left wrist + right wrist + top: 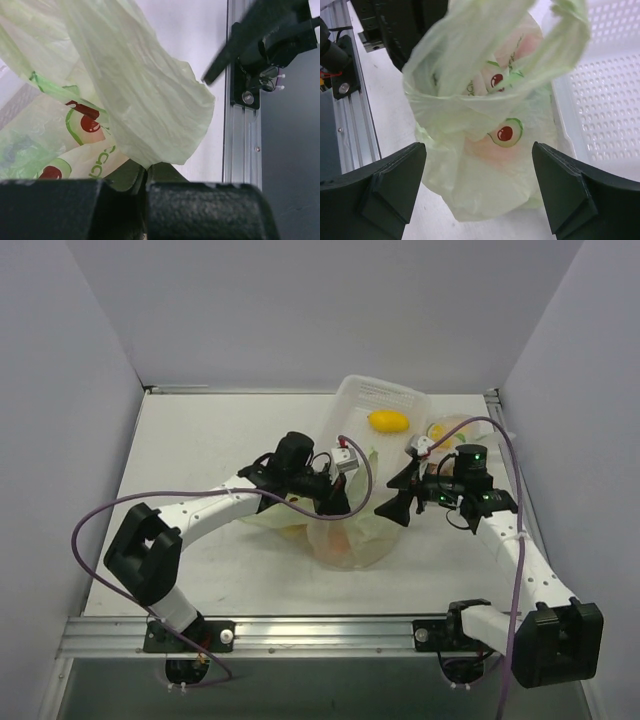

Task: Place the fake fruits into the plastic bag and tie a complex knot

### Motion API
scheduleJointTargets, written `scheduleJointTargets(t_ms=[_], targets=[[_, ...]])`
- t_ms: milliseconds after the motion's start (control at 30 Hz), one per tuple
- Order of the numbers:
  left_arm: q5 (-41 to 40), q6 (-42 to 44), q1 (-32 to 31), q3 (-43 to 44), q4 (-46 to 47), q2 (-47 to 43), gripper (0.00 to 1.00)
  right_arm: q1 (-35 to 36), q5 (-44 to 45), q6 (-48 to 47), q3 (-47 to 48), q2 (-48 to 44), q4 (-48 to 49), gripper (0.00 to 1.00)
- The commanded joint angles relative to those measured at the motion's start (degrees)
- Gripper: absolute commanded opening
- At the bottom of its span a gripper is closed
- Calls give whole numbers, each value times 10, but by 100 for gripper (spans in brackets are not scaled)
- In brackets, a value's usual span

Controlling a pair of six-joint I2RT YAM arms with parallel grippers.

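Observation:
The pale green plastic bag (352, 538) with avocado prints sits at the table's middle, and an orange-pink fruit shape shows through its wall (487, 150). My left gripper (338, 500) is shut on a fold of the bag's upper edge (145, 172) and holds that flap (145, 95) up. My right gripper (393, 497) is open just right of the bag. In the right wrist view, its fingers (395, 185) stand either side of the bag's lower body (485, 200) without touching it. A yellow lemon (388, 421) lies in the white basket.
The white slotted basket (365, 395) stands behind the bag, close on its right in the right wrist view (610, 90). A clear bag with orange and yellow fruit (448, 430) lies at the back right. The aluminium rail (242, 150) runs along the table's near edge.

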Motion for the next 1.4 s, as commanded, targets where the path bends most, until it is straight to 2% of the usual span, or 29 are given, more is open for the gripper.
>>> scheduleJointTargets(t_ms=[0, 167, 433, 800, 933, 1000, 1033, 1100, 1133, 1167, 1200, 1267, 1300, 1367], targets=[[26, 51, -3, -13, 35, -45, 0, -27, -52, 7, 11, 5, -34, 91], [35, 78, -7, -4, 36, -45, 0, 1, -91, -2, 19, 22, -43, 96], [45, 115, -15, -5, 23, -46, 0, 57, -80, -11, 15, 58, -10, 98], [65, 175, -38, -3, 2, -55, 0, 65, -62, 32, 25, 115, 76, 96], [71, 179, -43, -2, -6, -51, 0, 73, -64, 18, 29, 113, 74, 97], [69, 183, -47, 3, -10, -47, 0, 77, -74, 16, 32, 113, 74, 89], [66, 181, -48, 5, -10, -47, 0, 79, -75, 17, 34, 113, 75, 70], [50, 175, -48, 7, -8, -47, 6, 80, -82, 15, 35, 112, 75, 47], [42, 173, -48, 6, -8, -50, 9, 80, -80, 15, 36, 112, 74, 31], [21, 169, -47, 4, -8, -56, 18, 80, -77, 9, 39, 112, 67, 27], [14, 166, -45, 0, -9, -60, 22, 80, -75, 1, 42, 113, 57, 25], [-1, 156, -40, -6, -14, -70, 31, 80, -72, -19, 49, 117, 44, 25], [-12, 149, -36, -9, -14, -81, 40, 80, -69, -37, 52, 117, 14, 25], [-15, 123, -15, -17, -10, -93, 46, 80, -64, -54, 54, 119, 0, 23]])
